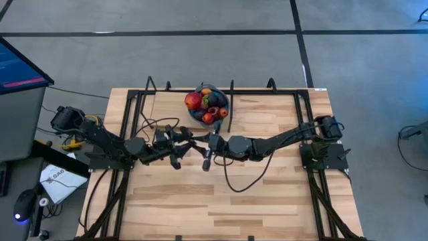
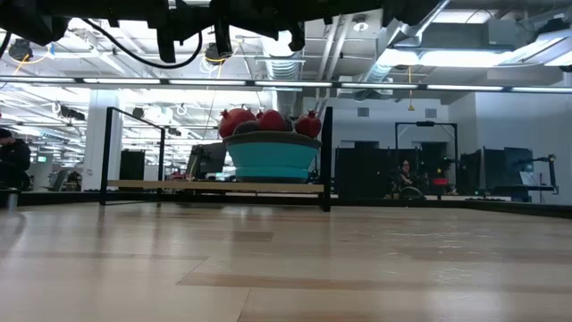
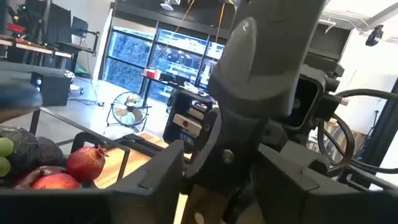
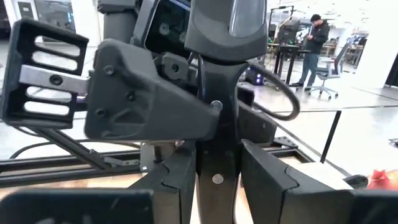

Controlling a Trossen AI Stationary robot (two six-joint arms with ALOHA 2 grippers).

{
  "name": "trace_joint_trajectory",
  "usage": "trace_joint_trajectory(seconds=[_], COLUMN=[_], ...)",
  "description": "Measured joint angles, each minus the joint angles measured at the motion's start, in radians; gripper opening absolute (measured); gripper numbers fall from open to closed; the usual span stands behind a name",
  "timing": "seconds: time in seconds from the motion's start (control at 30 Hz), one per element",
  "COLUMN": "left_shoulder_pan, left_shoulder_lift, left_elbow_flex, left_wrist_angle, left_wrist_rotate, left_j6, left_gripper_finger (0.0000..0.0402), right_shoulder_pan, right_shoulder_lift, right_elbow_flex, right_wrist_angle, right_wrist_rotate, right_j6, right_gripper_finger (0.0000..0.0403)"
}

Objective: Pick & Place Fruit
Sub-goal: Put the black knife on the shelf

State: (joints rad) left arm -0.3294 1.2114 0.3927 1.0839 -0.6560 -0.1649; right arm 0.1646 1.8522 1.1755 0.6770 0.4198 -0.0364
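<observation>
fruit (image 1: 206, 106) heaped in the blue bowl (image 1: 199, 118), top centre of frame | left claw (image 1: 189, 141) and right claw (image 1: 210, 148) face each other mid-surface (image 1: 267, 194), both partly open

Wooden plank table (image 1: 267, 201) — blue bowl (image 1: 200, 115) of fruit (image 1: 194, 100) at far edge, centre.

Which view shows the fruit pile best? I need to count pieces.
The high view: it looks down into the bowl on the fruit. The low view shows only red tops above the rim; the left wrist view catches a few; the right wrist view nearly none.
</observation>
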Motion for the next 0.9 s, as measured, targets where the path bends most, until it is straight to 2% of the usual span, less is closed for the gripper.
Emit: trace_joint_trajectory(seconds=[0.2,0.5,0.7,0.9], left_shoulder_pan=[-0.007,-0.006,-0.006,-0.006], left_shoulder_lift=[0.0,0.0,-0.001,-0.001], left_elbow_flex=[0.0,0.0,0.0,0.0], left_wrist_angle=[0.018,0.014,0.008,-0.003], left_wrist_rotate=[0.004,0.057,0.047,0.055], left_j6=[0.013,0.104,0.113,0.1], left_gripper_finger=[0.0139,0.0129,0.0077,0.0073], right_shoulder_pan=[0.0,0.013,0.013,0.009], right_shoulder_lift=[0.001,0.001,0.001,0.001], right_elbow_flex=[0.0,0.0,-0.001,-0.001], right_wrist_angle=[-0.048,-0.055,-0.055,-0.069], right_wrist_rotate=[-0.002,0.0,0.002,-0.005], right_j6=[0.037,0.037,0.055,0.084], right_gripper_finger=[0.0103,0.0103,0.0104,0.0128])
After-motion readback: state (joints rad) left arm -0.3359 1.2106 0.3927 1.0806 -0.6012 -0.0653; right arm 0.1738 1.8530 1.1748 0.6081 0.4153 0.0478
